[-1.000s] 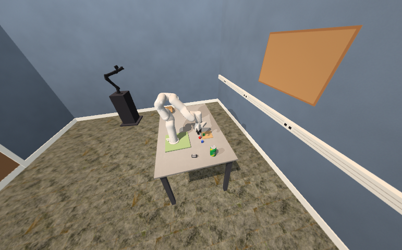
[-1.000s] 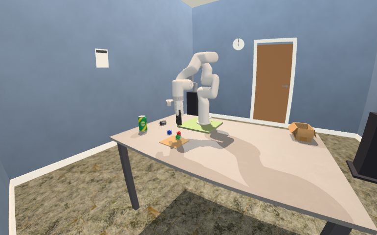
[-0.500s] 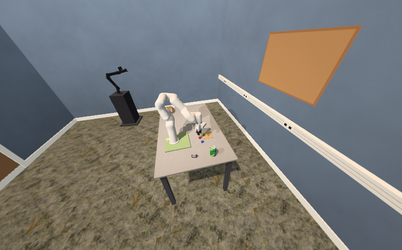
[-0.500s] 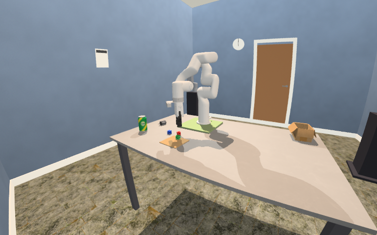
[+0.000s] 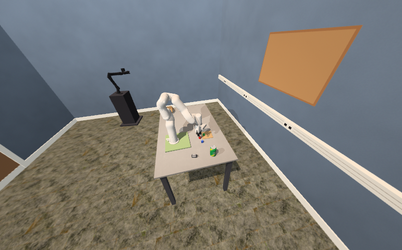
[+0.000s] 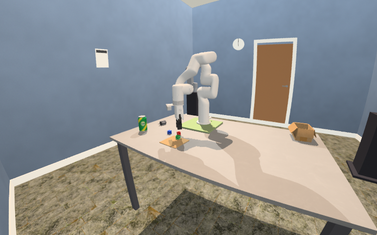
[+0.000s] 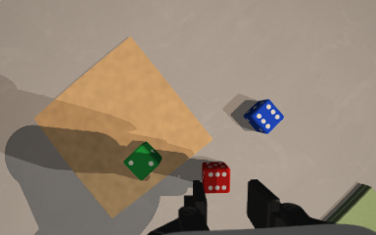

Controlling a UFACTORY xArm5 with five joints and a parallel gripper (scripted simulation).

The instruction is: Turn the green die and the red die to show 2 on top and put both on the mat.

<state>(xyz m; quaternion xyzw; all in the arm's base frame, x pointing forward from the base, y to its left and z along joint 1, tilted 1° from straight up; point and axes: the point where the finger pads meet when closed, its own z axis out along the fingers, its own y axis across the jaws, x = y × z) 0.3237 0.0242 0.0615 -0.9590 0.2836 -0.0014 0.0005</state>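
Observation:
The green die (image 5: 203, 134) (image 6: 177, 137) (image 7: 142, 162) sits flat on the orange mat (image 5: 209, 136) (image 6: 182, 141) (image 7: 126, 88), with 2 on top. The red die (image 5: 199, 137) (image 6: 178, 132) (image 7: 216, 177) lies flat on the table just off the mat's corner, with 6 on top. The blue die (image 5: 202, 141) (image 6: 169, 132) (image 7: 265, 117) lies flat on the table away from the mat, with 6 on top. My gripper (image 5: 198, 135) (image 6: 179, 128) (image 7: 224, 197) is partly open and empty. It hangs above the table near the red die, which shows beyond the gap between the fingers in the wrist view.
A green and yellow can (image 5: 212, 151) (image 6: 142, 123) and a small dark object (image 5: 194, 155) (image 6: 162, 123) stand beyond the blue die. The light green base plate (image 5: 182, 146) (image 6: 190, 125) (image 7: 373, 215) lies under the arm. An open cardboard box (image 5: 171, 109) (image 6: 302, 132) stands at the table's far end.

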